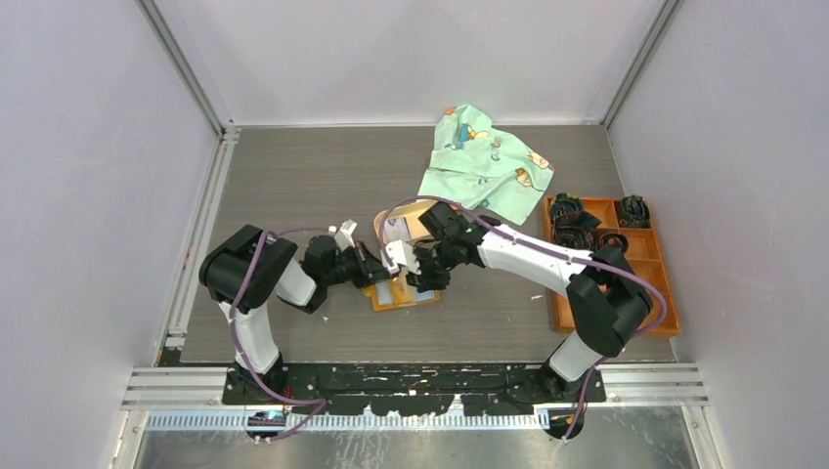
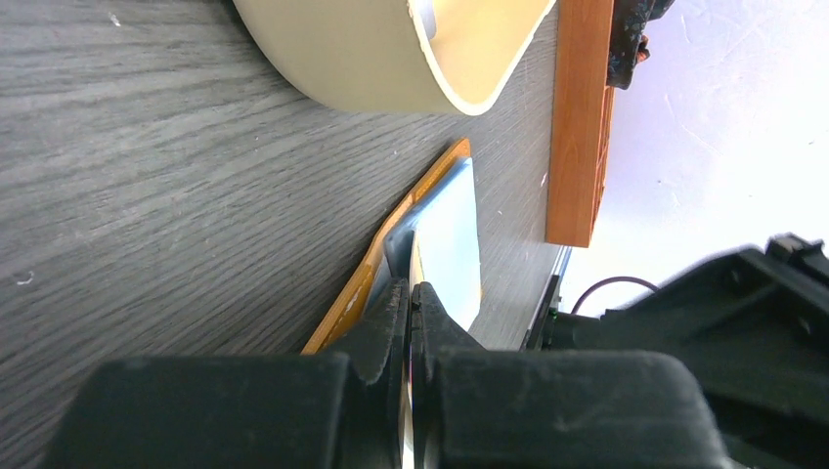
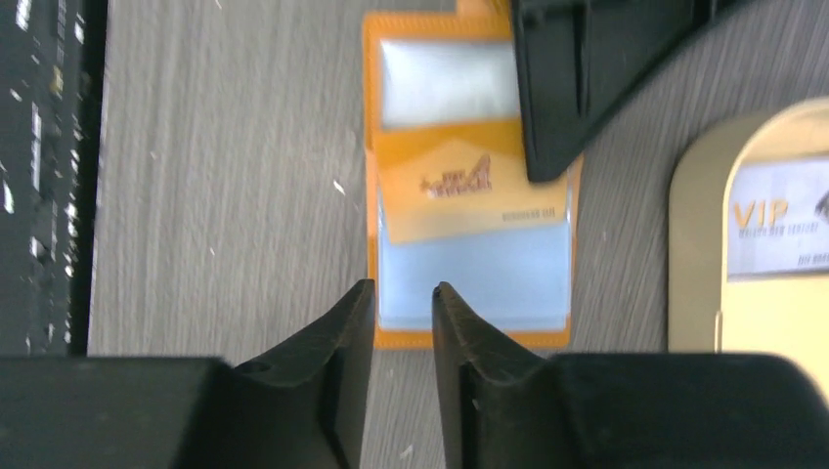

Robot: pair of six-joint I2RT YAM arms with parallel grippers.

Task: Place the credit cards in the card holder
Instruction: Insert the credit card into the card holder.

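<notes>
While the card holder [image 3: 469,191] lies flat on the table [image 3: 235,195] at the centre of the right wrist view, light blue is seen on both sides of its orange band, across its lower half and near its top edge; whether this is the holder's own surface or any card seated in a pocket cannot be told. The left gripper [image 2: 411,303] is closed tight, with its tips set at the holder's right edge; whether a thin edge is pinched there or merely pressed down cannot be told. The right gripper [image 3: 403,303] is held just over the holder's bottom edge, at lower centre of its own view; its jaws stand a narrow gap apart and nothing is seen between them. A VIP card [image 3: 782,215] lies in the tan tray [image 3: 699,293] at the right of that frame, so the task is judged unfinished.

Several failures can be foreseen. Since the holder is restrained at one edge only, it could be swung or slid across the table if a card were pushed by the right fingers. The card could be buckled, or ridden over the pocket lip instead of under it, if the push were made at an angle. As the two grippers are close together over the holder, a knock between them could be caused by a small sideways error. The VIP card lies flat in the tray, so it is judged hard to lift; fingertips could be skated over it and the tray dragged.
</notes>
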